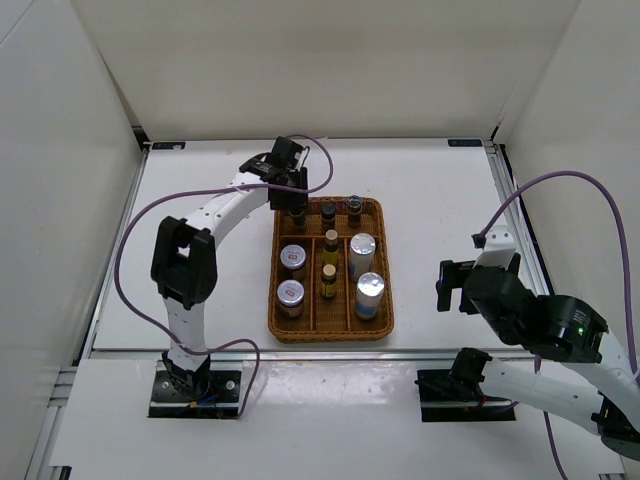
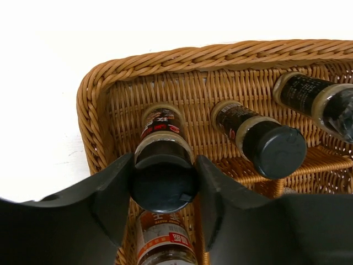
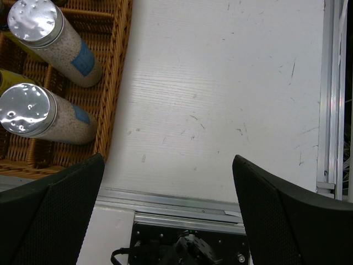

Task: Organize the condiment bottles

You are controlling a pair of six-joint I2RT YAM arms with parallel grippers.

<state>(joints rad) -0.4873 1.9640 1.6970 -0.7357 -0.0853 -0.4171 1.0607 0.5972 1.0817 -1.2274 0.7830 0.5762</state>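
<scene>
The wicker tray (image 1: pixel 388 270) holds all the bottles. Two white silver-capped cylinders (image 1: pixel 362 250) stand in its right column, two amber bottles (image 1: pixel 329 262) in the middle, two red-labelled jars (image 1: pixel 292 276) on the left. Two dark black-capped bottles (image 1: pixel 340 210) stand in the far row. My left gripper (image 1: pixel 293 195) is over the far-left corner. In the left wrist view it (image 2: pixel 164 182) is opening around the cap of the third dark bottle (image 2: pixel 160 130), which stands on the tray floor. My right gripper (image 1: pixel 458 285) is open and empty, right of the tray.
In the left wrist view the other dark bottles (image 2: pixel 265 144) stand close to the right, a jar (image 2: pixel 162 243) below, the tray rim (image 2: pixel 94 105) to the left. The right wrist view shows the cylinders (image 3: pixel 55 44) and tray edge (image 3: pixel 113 94) at left.
</scene>
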